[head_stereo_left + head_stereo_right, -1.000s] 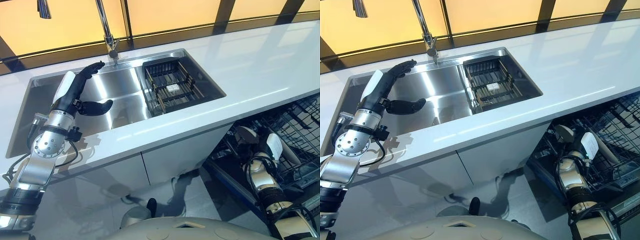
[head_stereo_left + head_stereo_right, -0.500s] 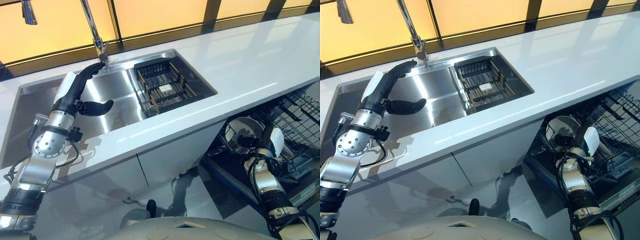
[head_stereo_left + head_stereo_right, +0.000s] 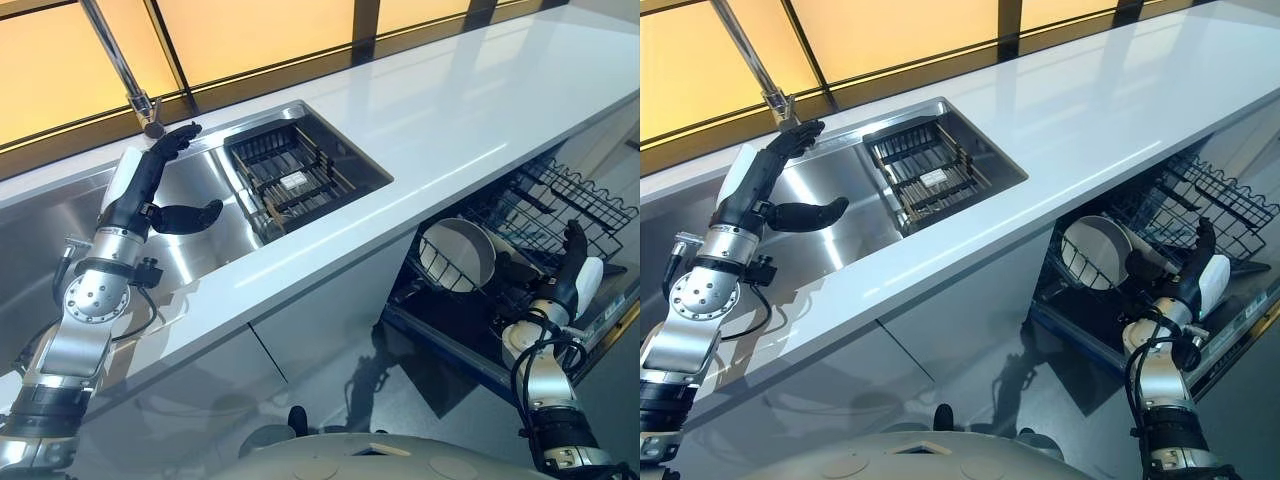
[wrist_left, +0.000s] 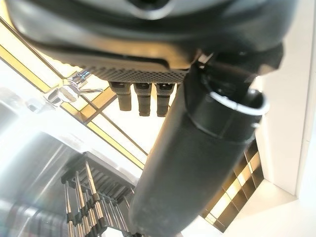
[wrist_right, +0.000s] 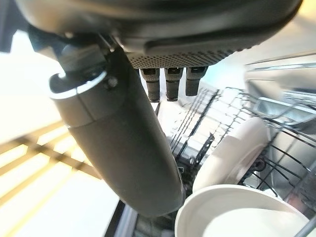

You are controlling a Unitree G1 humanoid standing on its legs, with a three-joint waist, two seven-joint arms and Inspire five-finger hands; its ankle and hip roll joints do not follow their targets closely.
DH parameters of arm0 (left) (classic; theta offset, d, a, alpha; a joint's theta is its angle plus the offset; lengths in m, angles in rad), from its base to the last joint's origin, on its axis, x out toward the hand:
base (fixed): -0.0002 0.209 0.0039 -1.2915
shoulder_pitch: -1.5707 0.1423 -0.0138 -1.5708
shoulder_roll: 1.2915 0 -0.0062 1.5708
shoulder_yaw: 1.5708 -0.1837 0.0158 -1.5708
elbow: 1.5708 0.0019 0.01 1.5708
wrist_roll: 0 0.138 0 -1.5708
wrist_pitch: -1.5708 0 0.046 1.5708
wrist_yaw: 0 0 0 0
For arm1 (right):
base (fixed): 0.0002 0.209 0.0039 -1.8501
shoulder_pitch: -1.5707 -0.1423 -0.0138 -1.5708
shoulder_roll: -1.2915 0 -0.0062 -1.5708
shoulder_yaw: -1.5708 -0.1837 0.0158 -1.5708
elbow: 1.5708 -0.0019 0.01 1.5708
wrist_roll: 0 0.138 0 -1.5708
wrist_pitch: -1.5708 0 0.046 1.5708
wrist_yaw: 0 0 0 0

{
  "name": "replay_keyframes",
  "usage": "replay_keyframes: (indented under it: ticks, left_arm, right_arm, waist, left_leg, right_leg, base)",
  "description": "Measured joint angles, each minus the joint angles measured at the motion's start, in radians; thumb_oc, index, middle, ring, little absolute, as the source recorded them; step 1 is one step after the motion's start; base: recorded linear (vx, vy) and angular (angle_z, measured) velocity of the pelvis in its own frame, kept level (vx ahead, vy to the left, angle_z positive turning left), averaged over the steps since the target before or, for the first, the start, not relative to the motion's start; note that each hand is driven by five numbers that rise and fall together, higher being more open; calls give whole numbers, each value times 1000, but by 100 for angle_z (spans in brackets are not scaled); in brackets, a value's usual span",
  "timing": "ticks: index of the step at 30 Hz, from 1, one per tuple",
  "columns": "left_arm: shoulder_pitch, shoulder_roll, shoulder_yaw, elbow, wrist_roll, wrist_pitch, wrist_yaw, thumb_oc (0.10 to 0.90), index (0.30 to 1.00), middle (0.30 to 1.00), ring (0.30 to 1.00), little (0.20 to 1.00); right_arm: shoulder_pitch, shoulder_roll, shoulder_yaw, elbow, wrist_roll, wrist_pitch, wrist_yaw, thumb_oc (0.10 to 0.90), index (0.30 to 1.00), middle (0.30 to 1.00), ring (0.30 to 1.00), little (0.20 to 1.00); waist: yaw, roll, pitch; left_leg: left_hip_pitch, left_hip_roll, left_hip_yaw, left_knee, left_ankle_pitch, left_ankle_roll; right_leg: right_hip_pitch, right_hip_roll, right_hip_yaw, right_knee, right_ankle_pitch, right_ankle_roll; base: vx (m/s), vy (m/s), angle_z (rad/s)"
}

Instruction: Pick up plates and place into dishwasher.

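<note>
A white plate point(image 3: 455, 255) stands on edge in the front of the black wire dishwasher rack point(image 3: 560, 195), below the counter at the right. The right wrist view has this plate point(image 5: 232, 153) in the rack with another white plate point(image 5: 237, 217) close in front of it. My right hand point(image 3: 572, 262) is just right of the plates, open, fingers pointing up, holding nothing. My left hand point(image 3: 150, 190) hovers open over the steel sink point(image 3: 210, 165), empty, with its fingers point(image 4: 138, 98) straight.
A dark dish rack point(image 3: 295, 180) sits in the sink's right half. The faucet point(image 3: 130, 75) rises behind my left hand. A long white countertop point(image 3: 450, 110) runs above the pulled-out dishwasher rack. Grey floor lies below.
The camera has swung, shifting the whole picture left. My right hand has drawn away to the right of the plate in the rack. The left hand holds its pose.
</note>
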Motion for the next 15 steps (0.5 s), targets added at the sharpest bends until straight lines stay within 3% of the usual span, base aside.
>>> replay_keyframes:
  ticks: [7,15]
  left_arm:
    - [1,0,8,0,0,-6,4,800,900,900,900,900]
    - [1,8,8,0,1,-3,41,800,900,900,900,900]
  right_arm:
    - [23,86,-3,69,159,-109,-32,800,900,900,900,900]
    - [23,143,-6,283,477,-203,7,800,900,900,900,900]
  waist:
    - [1,1,-4]
    - [6,10,-21]
  left_leg:
    - [0,-1,1,0,-2,1]
    - [-6,-2,-10,0,-2,0]
  right_leg:
    - [0,-1,0,0,0,0]
    - [1,-2,-8,0,0,0]
  base:
    - [-3,-1,0]
    - [28,-16,3]
